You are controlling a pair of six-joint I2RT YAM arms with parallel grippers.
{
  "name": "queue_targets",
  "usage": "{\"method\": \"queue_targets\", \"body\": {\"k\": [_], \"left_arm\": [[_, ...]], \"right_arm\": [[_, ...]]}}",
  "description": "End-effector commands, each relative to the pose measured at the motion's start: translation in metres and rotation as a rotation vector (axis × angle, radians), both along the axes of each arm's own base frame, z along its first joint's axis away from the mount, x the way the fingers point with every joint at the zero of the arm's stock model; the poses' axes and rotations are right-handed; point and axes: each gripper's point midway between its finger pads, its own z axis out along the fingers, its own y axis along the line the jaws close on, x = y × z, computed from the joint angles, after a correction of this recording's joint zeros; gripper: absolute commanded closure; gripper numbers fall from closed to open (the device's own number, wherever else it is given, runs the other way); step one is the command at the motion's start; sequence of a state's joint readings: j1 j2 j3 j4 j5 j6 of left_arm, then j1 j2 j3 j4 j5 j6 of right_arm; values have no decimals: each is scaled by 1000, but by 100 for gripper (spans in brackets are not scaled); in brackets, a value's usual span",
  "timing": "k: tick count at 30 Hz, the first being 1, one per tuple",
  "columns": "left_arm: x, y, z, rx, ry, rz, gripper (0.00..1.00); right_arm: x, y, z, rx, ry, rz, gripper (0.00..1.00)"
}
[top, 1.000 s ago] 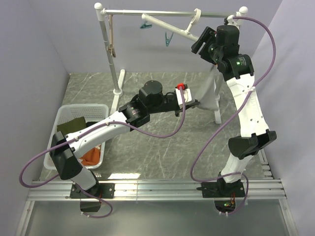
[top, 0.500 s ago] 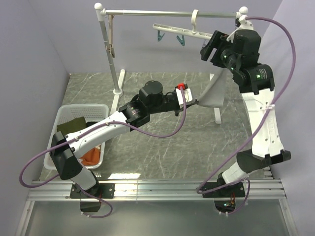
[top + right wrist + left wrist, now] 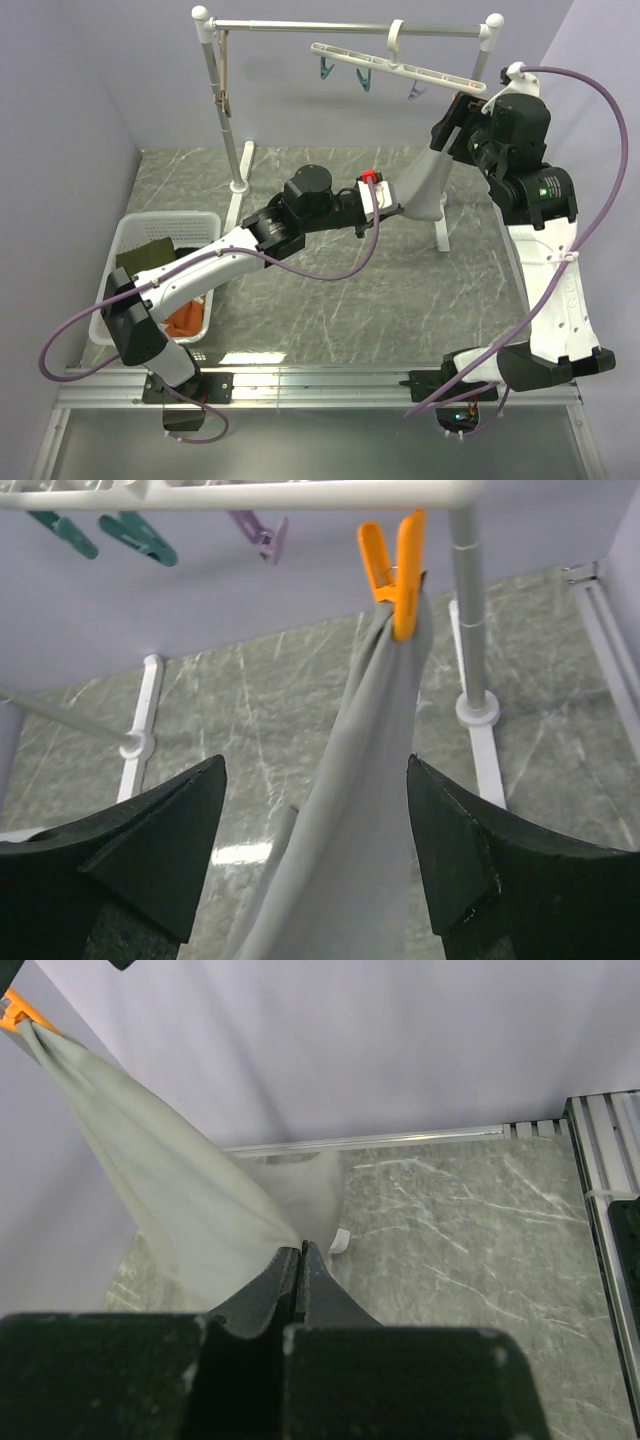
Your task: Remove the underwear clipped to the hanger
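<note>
Grey brief point(image 3: 370, 810): plain light grey, pulled taut, pinned under hanger point(image 3: 400, 68) by orange clip point(image 3: 397, 565). Left gripper point(image 3: 302, 1250) clamped on its lower edge. Right gripper point(image 3: 315, 770) spread wide just below hanger.

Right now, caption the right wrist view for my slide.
Open right gripper faces light grey briefs held by an orange clip.

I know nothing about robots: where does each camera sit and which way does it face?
Top external: above, behind; looks down on table, rack, left arm, right arm.
Left wrist: on left arm, facing along shut fingers pinching grey underwear.
Right wrist: on right arm, looking between open fingers at orange clip.
Shared: both wrist views show that underwear.
</note>
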State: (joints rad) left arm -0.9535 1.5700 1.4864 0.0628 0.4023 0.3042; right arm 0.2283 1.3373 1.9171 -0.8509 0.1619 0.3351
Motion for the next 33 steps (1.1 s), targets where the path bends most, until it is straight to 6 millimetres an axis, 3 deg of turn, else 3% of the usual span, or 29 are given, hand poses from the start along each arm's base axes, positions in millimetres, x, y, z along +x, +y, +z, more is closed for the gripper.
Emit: {"method": "queue_targets", "body": {"k": [1,6,8,13,18,19,21,23,27,33], "left_arm": [[-14,4,33,-57,-34,-25,100],[-27,10,38,-64,-22,-42,100],[-30,14,33,-52,-1,-39,100],[-40,34,31,-50,11,-16,100],[-48,56,43,-76,0,19,100],[-48,60,32,-47,20,27,100],[-51,71,38,-59,16,50,100],[-51,78,30,-42,27,73,100],[-56,99,32,-49,32,119,100],[-56,126,40,-61,23,203,100]], "right_arm": [[-4,-23,19,-40,-78,-96,21],[-16,-32,21,-14,-216,-104,18],[-15,-31,13,38,-242,-82,14],[-26,1,17,123,-296,195,10],[-41,33,17,156,-323,416,8],[-44,38,16,160,-322,454,8],[-52,52,14,178,-324,554,7],[-66,69,14,188,-352,696,7],[-86,82,20,198,-389,816,6],[-100,78,23,144,-428,800,6]]}}
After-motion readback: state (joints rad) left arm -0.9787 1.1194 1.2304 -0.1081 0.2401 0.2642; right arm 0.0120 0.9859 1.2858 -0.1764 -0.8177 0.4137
